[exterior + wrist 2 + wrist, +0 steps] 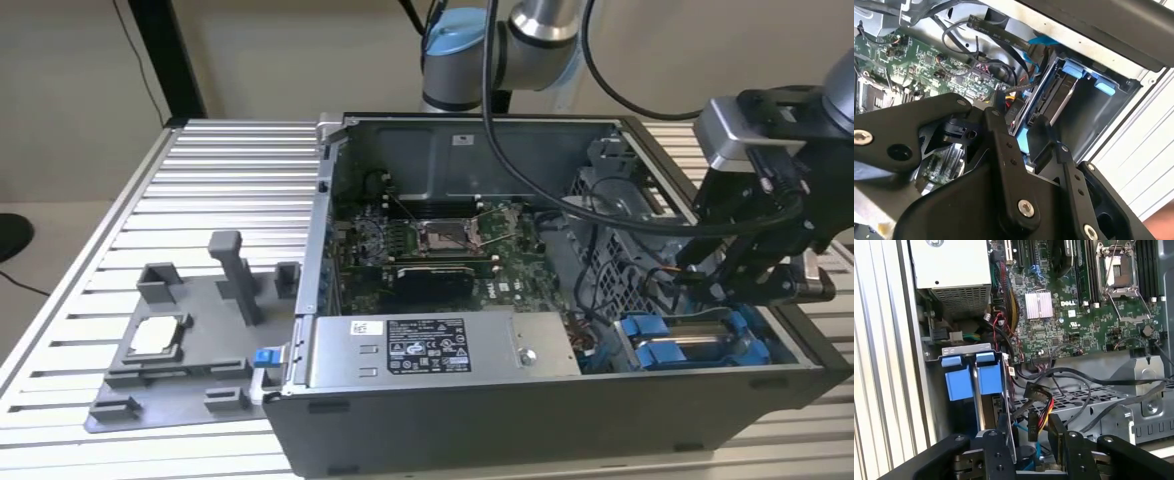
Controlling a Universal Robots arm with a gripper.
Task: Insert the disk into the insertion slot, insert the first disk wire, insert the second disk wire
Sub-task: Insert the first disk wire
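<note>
Hanging claw (1030, 437) beside disk (977, 400); first wrist view shows connector (1035, 391).

Hiding and cropping near the hand (734, 290)
Covering part of the case rim in the exterior view; cropping the arm (534, 20) at the upper edge; masking the lower end of the black plug (1035, 415) in the first wrist view.

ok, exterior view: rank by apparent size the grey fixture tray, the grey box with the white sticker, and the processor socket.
1. grey fixture tray, largest
2. grey box with the white sticker, somewhat smaller
3. processor socket, clearly smallest; it lies deeper in the case, which may widen the gap a little.
</note>
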